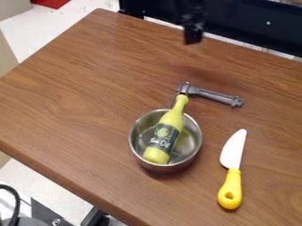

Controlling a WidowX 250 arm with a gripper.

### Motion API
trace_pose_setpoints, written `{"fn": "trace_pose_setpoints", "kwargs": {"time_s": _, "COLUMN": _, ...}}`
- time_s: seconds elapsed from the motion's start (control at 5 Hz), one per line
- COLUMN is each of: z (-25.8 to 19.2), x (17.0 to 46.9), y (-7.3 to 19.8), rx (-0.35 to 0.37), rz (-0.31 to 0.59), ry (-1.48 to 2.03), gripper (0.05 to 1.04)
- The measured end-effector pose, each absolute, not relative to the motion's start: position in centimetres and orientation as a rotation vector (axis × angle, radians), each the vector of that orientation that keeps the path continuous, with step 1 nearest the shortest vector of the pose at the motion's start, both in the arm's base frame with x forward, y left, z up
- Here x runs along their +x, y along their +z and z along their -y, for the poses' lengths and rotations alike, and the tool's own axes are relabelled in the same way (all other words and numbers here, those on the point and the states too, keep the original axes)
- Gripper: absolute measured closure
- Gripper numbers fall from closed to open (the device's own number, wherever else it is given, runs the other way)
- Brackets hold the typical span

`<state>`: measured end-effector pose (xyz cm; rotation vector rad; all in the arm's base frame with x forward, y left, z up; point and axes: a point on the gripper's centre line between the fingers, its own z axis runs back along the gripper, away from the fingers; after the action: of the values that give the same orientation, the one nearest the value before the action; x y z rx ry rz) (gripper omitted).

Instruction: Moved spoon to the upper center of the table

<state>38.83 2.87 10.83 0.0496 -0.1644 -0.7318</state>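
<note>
Near the top edge of the camera view hangs the black gripper, blurred, over the far part of the wooden table. A knife-shaped utensil lies at the lower right of the table, with a white blade pointing away from the camera and a yellow handle towards it. The gripper is well above and to the left of this utensil in the view, apart from it.
A metal pot stands near the middle, its grey handle pointing right and away. A yellow-green bottle leans inside it, neck over the rim. The table's near edge runs diagonally at lower left; a dark barrier stands behind the far edge.
</note>
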Motion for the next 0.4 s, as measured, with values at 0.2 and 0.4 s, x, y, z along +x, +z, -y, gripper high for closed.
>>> {"fn": "trace_pose_setpoints", "kwargs": {"time_s": 0.2, "z": -4.8, "x": 38.3, "y": 10.4, "rx": 0.035, "rz": 0.153, "ry": -0.624, "gripper": 0.085}}
{"fn": "trace_pose_setpoints", "kwargs": {"time_s": 0.4, "z": -5.9, "x": 37.6, "y": 11.6, "rx": 0.038, "rz": 0.182, "ry": -0.593, "gripper": 0.085}}
